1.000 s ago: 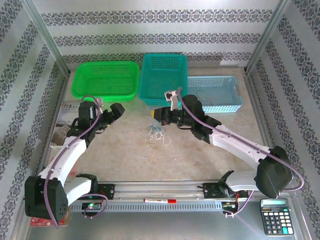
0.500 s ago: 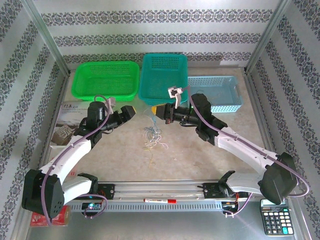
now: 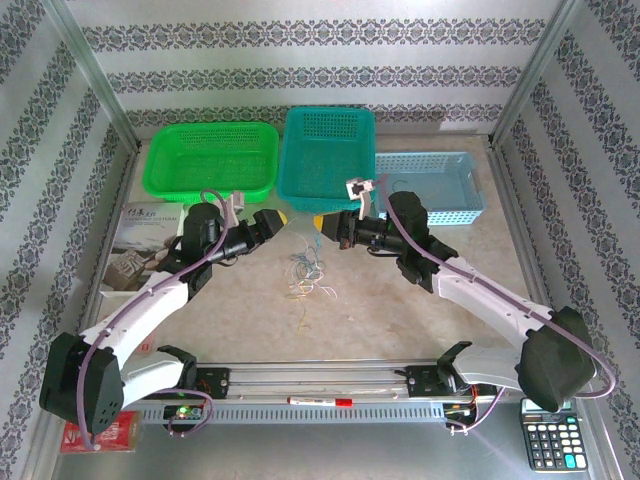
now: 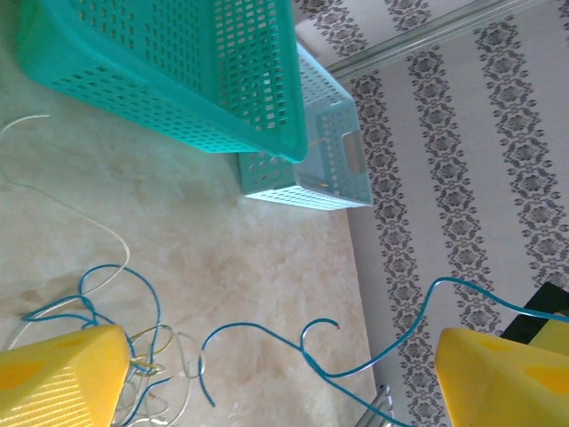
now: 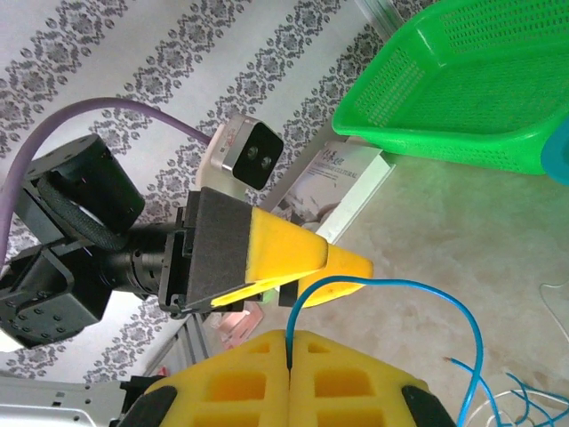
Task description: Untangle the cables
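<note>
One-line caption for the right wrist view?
Right gripper shut on a blue cable, open left gripper facing it, green basket behind.

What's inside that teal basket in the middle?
Nothing visible: the teal basket has a holed floor that looks bare from above. The right arm's small camera covers its near right corner, so that spot can't be checked.

bright even light, soft faint shadows, sharp focus

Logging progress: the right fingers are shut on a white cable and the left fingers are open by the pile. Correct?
No: the cable in the right fingers is blue, not white, as the right wrist view shows. The left fingers are open by the pile.
</note>
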You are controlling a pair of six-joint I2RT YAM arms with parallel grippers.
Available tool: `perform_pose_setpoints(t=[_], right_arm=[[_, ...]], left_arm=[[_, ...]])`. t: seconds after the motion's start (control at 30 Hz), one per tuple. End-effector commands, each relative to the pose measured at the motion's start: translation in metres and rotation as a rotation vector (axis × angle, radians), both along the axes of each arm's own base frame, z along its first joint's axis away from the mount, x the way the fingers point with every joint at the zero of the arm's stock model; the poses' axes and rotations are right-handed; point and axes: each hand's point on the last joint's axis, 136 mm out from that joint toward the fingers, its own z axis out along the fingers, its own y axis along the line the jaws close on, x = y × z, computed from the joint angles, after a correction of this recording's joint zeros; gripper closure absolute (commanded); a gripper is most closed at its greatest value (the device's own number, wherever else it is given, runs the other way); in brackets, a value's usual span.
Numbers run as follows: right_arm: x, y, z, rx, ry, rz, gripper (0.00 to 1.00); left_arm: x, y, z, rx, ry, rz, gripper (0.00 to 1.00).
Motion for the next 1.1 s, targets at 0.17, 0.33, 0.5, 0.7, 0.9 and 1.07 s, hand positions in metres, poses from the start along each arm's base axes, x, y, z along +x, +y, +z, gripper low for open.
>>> perform_pose_setpoints(t=[0.17, 0.33, 0.5, 0.7, 0.9, 1.07], right_arm=[[-0.006, -0.005, 0.022, 0.082, -0.041, 0.015, 1.00], [-0.007, -0.006, 0.022, 0.101, -0.033, 0.016, 1.00], [-0.008, -0.006, 0.021, 0.109, -0.027, 0.017, 1.00], [-0.011, -0.007, 0.026, 0.127, -0.030, 0.024, 1.00], [-0.012, -0.008, 0.028, 0.134, -0.026, 0.023, 1.00], [-0.011, -0.008, 0.025, 0.131, -0.018, 0.018, 1.00]], left_arm=[[-0.002, -0.027, 0.005, -0.041, -0.052, -0.033, 0.18], [0.007, -0.042, 0.005, -0.059, -0.068, -0.033, 0.24], [0.015, -0.056, 0.000, -0.062, -0.074, -0.043, 0.29], [0.020, -0.068, -0.002, -0.075, -0.081, -0.056, 0.34], [0.024, -0.075, 0.001, -0.081, -0.097, -0.058, 0.35], [0.026, -0.079, 0.008, -0.094, -0.115, -0.056, 0.34]])
